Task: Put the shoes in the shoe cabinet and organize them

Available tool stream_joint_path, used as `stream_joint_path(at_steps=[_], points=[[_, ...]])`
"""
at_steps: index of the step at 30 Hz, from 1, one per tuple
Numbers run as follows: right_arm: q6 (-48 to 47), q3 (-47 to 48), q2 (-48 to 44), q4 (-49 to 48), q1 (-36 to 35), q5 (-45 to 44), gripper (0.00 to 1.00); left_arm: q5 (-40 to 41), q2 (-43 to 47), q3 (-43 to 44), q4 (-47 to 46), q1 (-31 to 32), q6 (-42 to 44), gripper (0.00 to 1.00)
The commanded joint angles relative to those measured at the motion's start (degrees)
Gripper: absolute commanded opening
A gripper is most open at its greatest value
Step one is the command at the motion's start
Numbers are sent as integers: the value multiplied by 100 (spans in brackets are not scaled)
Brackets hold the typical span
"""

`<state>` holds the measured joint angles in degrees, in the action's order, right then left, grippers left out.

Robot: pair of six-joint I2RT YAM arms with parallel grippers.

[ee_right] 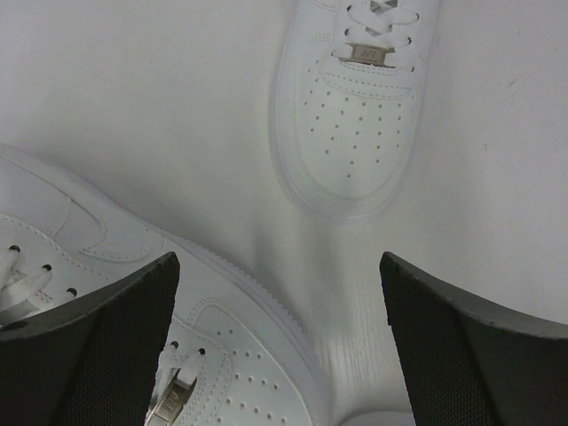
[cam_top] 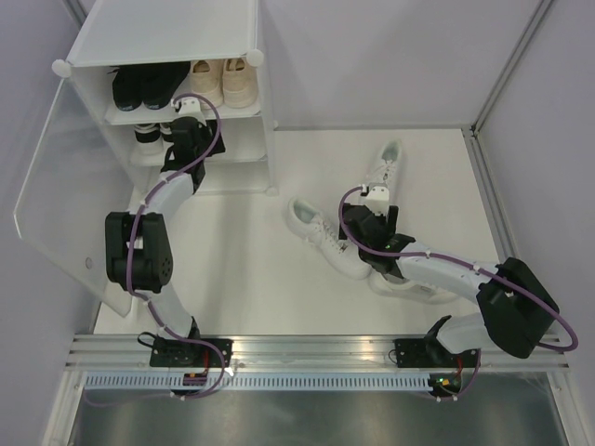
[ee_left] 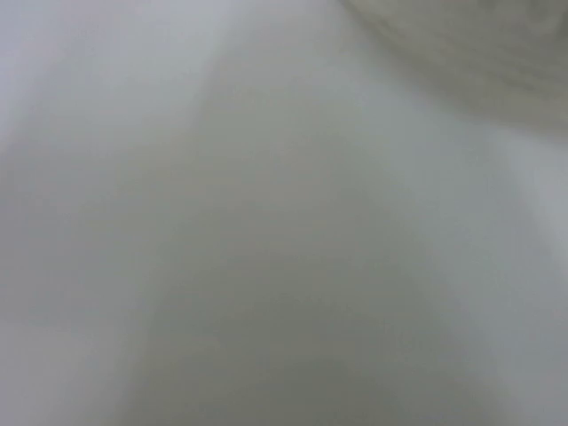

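Observation:
The shoe cabinet [cam_top: 265, 139] stands at the back left. A black pair [cam_top: 144, 85] and a beige pair [cam_top: 223, 82] sit on its top tier, and black-and-white shoes [cam_top: 149, 136] on the tier below. My left gripper [cam_top: 189, 113] reaches into the cabinet front beside them; its fingers are hidden, and its wrist view shows only a blurred pale surface. White shoes lie on the floor: one far [cam_top: 386, 167] [ee_right: 355, 133], one nearer [cam_top: 325, 237] [ee_right: 106, 266], one under my right arm [cam_top: 409, 283]. My right gripper [cam_top: 376, 200] [ee_right: 277, 266] hangs open over the gap between them, holding nothing.
The cabinet's frosted door [cam_top: 56, 186] is swung open to the left, close to my left arm's elbow. Walls with metal posts [cam_top: 479, 125] close in the floor at the back and right.

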<state>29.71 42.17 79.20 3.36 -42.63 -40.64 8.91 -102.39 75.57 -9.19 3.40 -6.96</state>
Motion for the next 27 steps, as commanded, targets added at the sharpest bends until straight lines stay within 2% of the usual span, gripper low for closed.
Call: stream_joint_path(at_steps=[1, 3, 7, 13, 16, 20, 24, 27], points=[[-18, 221, 17, -169, 18, 56, 97, 225, 218, -7, -92, -155, -15, 81], [-1, 221, -1, -142, 18, 74, 97, 208, 342, -77, -39, -155, -59, 90], [26, 221, -141, -98, 18, 196, 97, 164, 702, -270, 180, -155, -217, 98], [122, 572, -545, 683, 18, 206, 97, -318, 1651, -587, 883, -155, -516, 100], [254, 625, -861, 1166, 18, 83, 97, -381, 2318, -675, 1717, -147, -683, 100], [693, 810, -1099, 2282, 18, -347, 98, -548, 3232, -938, 2614, -155, -754, 100], [1438, 802, -1380, 3388, 44, -287, 98, -767, 4190, -1482, 3492, -147, -868, 100], [2096, 696, -1626, 4126, 114, -295, 98, -1004, 4929, -1982, 3678, -147, -868, 100]])
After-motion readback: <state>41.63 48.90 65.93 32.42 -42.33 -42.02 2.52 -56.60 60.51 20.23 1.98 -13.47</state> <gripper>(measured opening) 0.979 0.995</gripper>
